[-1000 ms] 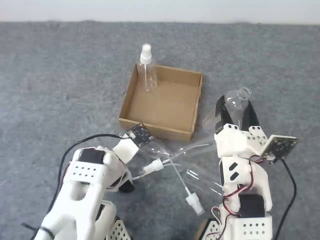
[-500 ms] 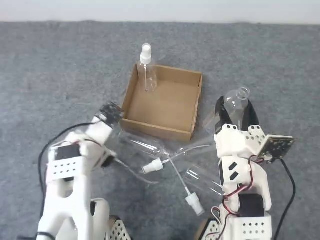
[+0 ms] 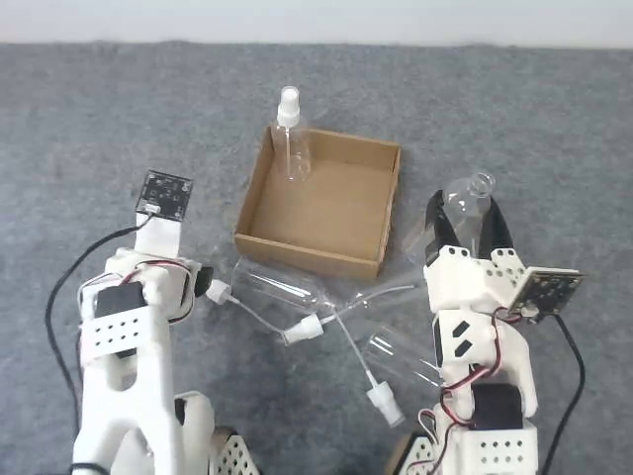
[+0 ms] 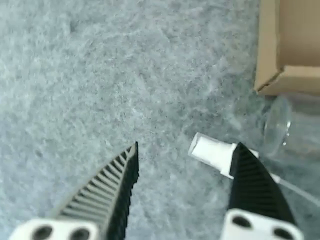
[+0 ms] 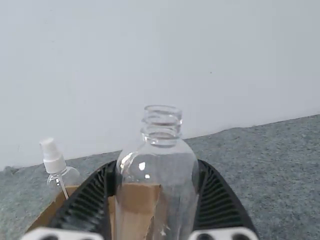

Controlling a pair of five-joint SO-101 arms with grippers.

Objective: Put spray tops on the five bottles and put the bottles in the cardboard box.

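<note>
1. Closest to the arm bases, the nearest spray top [image 3: 384, 401] lies loose on the grey carpet [image 3: 99, 119]. Its thin dip tube points away toward the box.
2. Just past it on the right-arm side there's a lying bottle [image 3: 406, 356], clear, on its side, no top on it as far as I can make out.
3. Next out is the middle spray top [image 3: 307, 329], also loose on the carpet, with its tube trailing off toward the right arm.
4. My left gripper [image 4: 185, 155] sits low over the carpet with its fingers spread wide and nothing between them. The left spray top [image 4: 210, 150] lies right by one fingertip and partly behind it. I can't tell if they touch.
5. Beside that, a second lying bottle [image 3: 282, 287] rests on its side just in front of the box's near wall. Its clear base shows in the left wrist view next to the box corner.
6. My right gripper [image 5: 155, 172] is clamped on the capless bottle [image 5: 160, 150] and holds it upright, open neck up, just off the right side of the box.
7. The cardboard box [image 3: 316, 252] sits open in the middle of the carpet.
8. Farthest back, one capped bottle [image 3: 293, 139] stands upright in the box's far left corner with its white spray top on.
</note>
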